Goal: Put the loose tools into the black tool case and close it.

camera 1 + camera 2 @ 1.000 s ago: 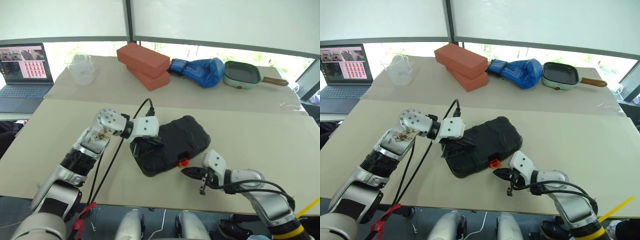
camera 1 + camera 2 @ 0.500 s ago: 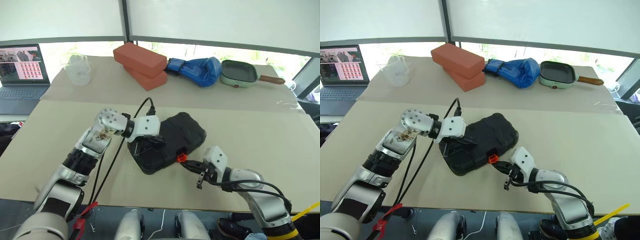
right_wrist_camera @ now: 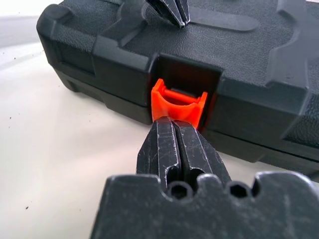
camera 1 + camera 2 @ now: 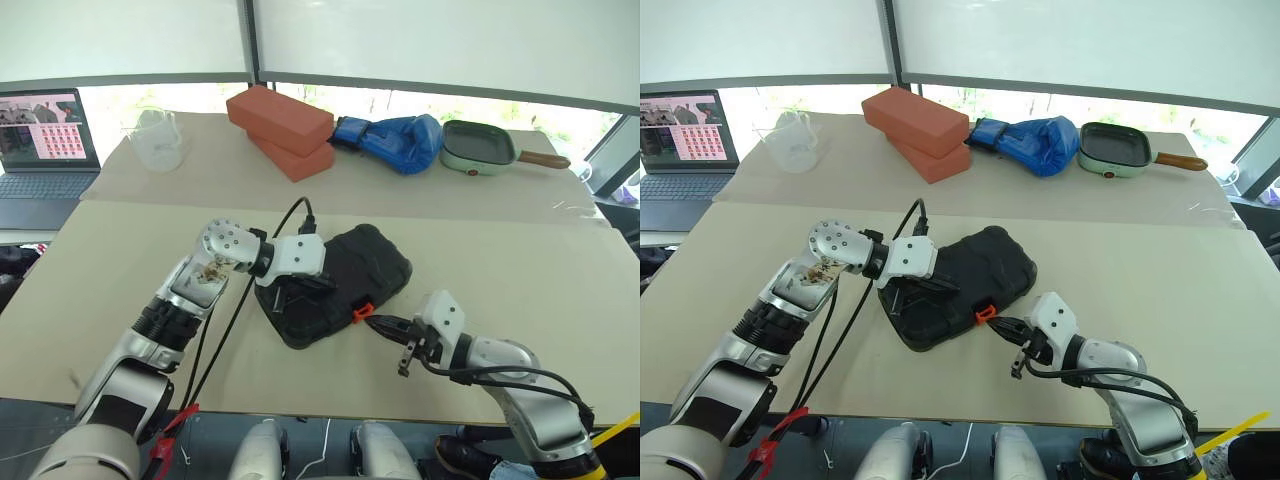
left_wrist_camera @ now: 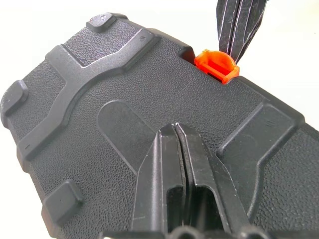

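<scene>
Right wrist view: right gripper, fingers together and holding nothing, touches the orange latch of the closed black case. Left gripper, fingers together and empty, presses the lid. No writing can be read.

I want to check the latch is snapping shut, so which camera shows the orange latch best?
The right wrist view: the orange latch sits large and face-on, right gripper shut, tips at it. The left wrist view shows it from above the case; the head views show an orange speck.

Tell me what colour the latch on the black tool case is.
Orange. The latch shows best in the right wrist view, set in the black tool case.
</scene>
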`<state>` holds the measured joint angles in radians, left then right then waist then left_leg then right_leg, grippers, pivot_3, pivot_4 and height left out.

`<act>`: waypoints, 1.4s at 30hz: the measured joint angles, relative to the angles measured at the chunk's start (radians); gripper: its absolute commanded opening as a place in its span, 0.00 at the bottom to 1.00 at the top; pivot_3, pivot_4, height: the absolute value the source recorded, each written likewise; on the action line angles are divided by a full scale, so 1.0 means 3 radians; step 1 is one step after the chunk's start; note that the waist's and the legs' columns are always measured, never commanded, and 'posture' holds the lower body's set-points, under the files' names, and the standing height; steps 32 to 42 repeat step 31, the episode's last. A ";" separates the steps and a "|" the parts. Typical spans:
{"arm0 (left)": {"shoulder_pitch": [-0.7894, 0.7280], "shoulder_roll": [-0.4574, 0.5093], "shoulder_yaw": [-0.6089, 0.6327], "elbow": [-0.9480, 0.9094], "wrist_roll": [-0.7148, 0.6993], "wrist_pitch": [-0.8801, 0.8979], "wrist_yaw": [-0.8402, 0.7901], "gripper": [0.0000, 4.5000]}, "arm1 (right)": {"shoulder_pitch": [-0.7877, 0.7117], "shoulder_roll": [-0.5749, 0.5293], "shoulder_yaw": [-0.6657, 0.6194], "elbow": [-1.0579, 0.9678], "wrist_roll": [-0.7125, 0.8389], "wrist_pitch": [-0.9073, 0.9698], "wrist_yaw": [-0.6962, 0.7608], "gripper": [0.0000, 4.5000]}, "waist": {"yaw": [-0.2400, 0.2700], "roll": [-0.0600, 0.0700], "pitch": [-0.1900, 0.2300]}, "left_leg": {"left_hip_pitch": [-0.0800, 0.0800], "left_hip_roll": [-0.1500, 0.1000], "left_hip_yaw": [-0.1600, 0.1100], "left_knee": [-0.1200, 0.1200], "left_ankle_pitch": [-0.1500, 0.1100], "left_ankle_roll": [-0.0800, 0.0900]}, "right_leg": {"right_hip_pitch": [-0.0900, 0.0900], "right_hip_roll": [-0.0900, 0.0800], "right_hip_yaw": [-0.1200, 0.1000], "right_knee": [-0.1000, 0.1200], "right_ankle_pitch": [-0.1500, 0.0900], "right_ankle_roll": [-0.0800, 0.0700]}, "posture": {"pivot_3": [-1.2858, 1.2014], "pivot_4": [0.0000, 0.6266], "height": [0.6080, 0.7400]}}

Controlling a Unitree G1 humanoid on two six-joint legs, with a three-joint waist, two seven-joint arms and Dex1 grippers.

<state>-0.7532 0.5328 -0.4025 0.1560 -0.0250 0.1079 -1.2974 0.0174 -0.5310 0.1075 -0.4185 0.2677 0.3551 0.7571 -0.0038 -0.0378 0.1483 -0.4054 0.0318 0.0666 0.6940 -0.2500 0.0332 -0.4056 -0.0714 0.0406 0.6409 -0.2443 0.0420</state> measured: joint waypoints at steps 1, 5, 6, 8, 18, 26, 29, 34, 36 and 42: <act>0.0000 0.0000 0.0000 0.0004 0.0000 -0.0001 -0.0001 0.02 | -0.0024 0.0012 0.0009 0.0013 -0.0006 0.0000 -0.0004 0.00 | 0.0000 0.0000 0.0000 | 0.0001 0.0000 0.0000 0.0000 0.0000 0.0000 | 0.0000 0.0000 0.0000 0.0000 0.0000 0.0000 | 0.52 0.24 0.99; -0.0008 -0.0004 0.0009 0.0035 0.0003 0.0000 0.0005 0.02 | -0.0105 0.0027 0.0050 0.0095 -0.0031 0.0004 0.0017 0.00 | -0.0006 0.0000 0.0000 | 0.0002 0.0000 0.0000 0.0000 0.0000 0.0000 | 0.0001 0.0001 0.0000 0.0001 0.0000 0.0000 | 0.52 0.24 0.99; -0.0008 -0.0008 0.0013 0.0039 0.0003 0.0000 0.0011 0.02 | -0.0123 0.0027 0.0058 0.0100 -0.0031 0.0012 0.0020 0.00 | -0.0012 0.0000 0.0000 | 0.0002 0.0000 0.0000 0.0000 0.0000 0.0000 | 0.0001 0.0001 0.0000 0.0001 0.0000 -0.0001 | 0.52 0.24 0.99; -0.0008 -0.0009 0.0022 0.0049 0.0003 0.0000 0.0024 0.02 | -0.0164 0.0028 0.0068 0.0117 -0.0029 0.0040 0.0024 0.00 | -0.0022 0.0000 0.0000 | 0.0002 0.0001 0.0000 0.0000 0.0000 0.0000 | 0.0001 0.0002 0.0000 0.0001 0.0000 -0.0001 | 0.52 0.24 0.99; 0.0258 0.0289 0.0401 -0.0260 -0.0333 0.0621 0.0040 0.49 | -0.0187 -0.0751 -0.0324 -0.0214 0.0474 0.0369 0.0619 0.47 | -0.0047 0.0002 0.0001 | 0.0001 0.0006 0.0000 -0.0009 -0.0002 0.0003 | -0.0003 -0.0002 0.0002 -0.0002 -0.0001 0.0000 | 0.52 0.24 0.99; 0.1657 0.1766 0.1894 -0.1003 -0.1330 0.1939 -0.0438 1.00 | -0.0194 -0.1897 -0.1567 0.0057 0.1568 0.0978 0.1770 0.99 | -0.0108 0.0001 0.0016 | 0.0009 0.0010 0.0000 -0.0041 -0.0002 0.0002 | -0.0014 -0.0009 -0.0003 -0.0004 -0.0009 -0.0014 | 0.52 0.24 0.99; 0.2078 0.1941 0.2476 -0.1207 -0.1508 0.2119 -0.0448 1.00 | -0.0234 -0.1998 -0.1684 0.0208 0.1696 0.1006 0.2016 0.99 | -0.0030 0.0002 0.0019 | 0.0009 0.0007 0.0000 -0.0042 -0.0001 0.0000 | -0.0011 -0.0019 -0.0010 -0.0011 -0.0012 -0.0012 | 0.52 0.24 0.99; 0.2260 0.1962 0.2725 -0.1241 -0.1550 0.2164 -0.0431 1.00 | -0.0246 -0.2002 -0.1683 0.0285 0.1739 0.1023 0.2090 0.99 | 0.0008 0.0005 0.0022 | 0.0006 0.0004 0.0001 -0.0042 -0.0001 -0.0001 | -0.0011 -0.0023 -0.0010 -0.0017 -0.0014 -0.0009 | 0.52 0.24 0.99; 0.2260 0.1962 0.2725 -0.1241 -0.1550 0.2164 -0.0431 1.00 | -0.0246 -0.2002 -0.1683 0.0285 0.1739 0.1023 0.2090 0.99 | 0.0008 0.0005 0.0022 | 0.0006 0.0004 0.0001 -0.0042 -0.0001 -0.0001 | -0.0011 -0.0023 -0.0010 -0.0017 -0.0014 -0.0009 | 0.52 0.24 0.99; 0.2260 0.1962 0.2725 -0.1241 -0.1550 0.2164 -0.0431 1.00 | -0.0246 -0.2002 -0.1683 0.0285 0.1739 0.1023 0.2090 0.99 | 0.0008 0.0005 0.0022 | 0.0006 0.0004 0.0001 -0.0042 -0.0001 -0.0001 | -0.0011 -0.0023 -0.0010 -0.0017 -0.0014 -0.0009 | 0.52 0.24 0.99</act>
